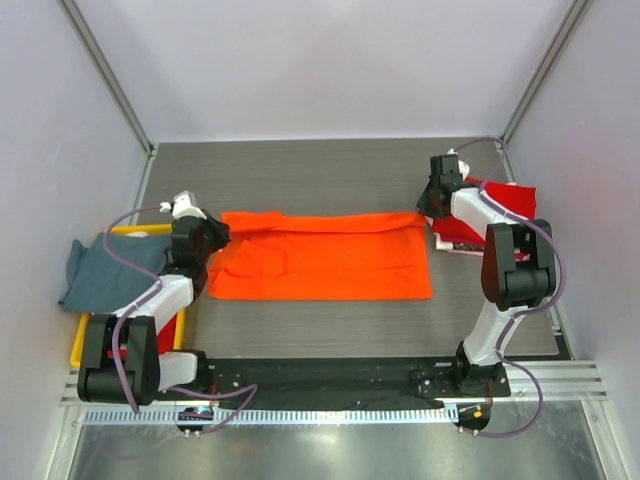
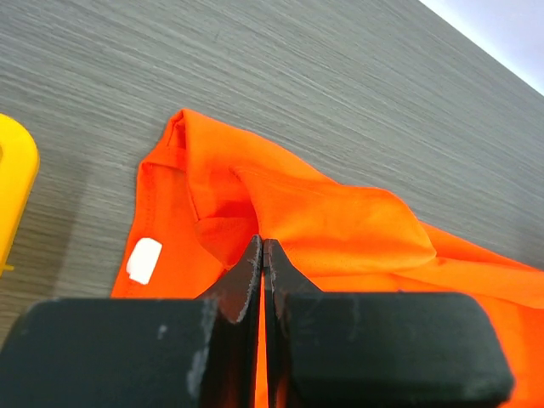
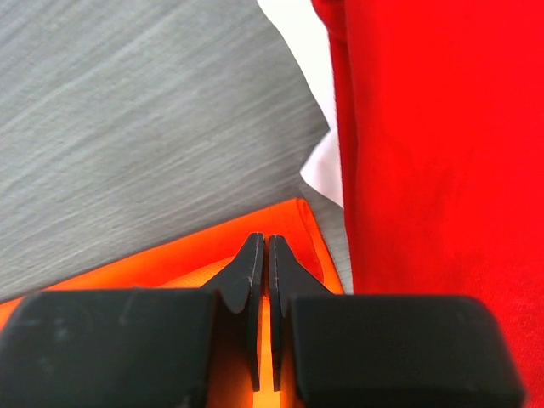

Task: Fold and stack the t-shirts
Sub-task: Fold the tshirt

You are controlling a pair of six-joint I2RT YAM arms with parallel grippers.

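A bright orange t-shirt (image 1: 325,255) lies as a long flat band across the table's middle. My left gripper (image 1: 213,238) is at its left end, shut, with orange cloth pinched between the fingers and bunched at the tips (image 2: 262,242). My right gripper (image 1: 428,208) is at the shirt's far right corner, shut, with orange cloth in the thin gap between its fingers (image 3: 262,238). A deep red t-shirt (image 1: 500,205) lies folded at the right on a white one (image 3: 297,42). A grey-blue t-shirt (image 1: 110,268) drapes over the bin at the left.
A yellow plastic bin (image 1: 78,345) stands at the left near edge, and its rim shows in the left wrist view (image 2: 17,178). A white label (image 2: 144,260) shows inside the orange shirt's neck. Grey walls enclose the table on three sides.
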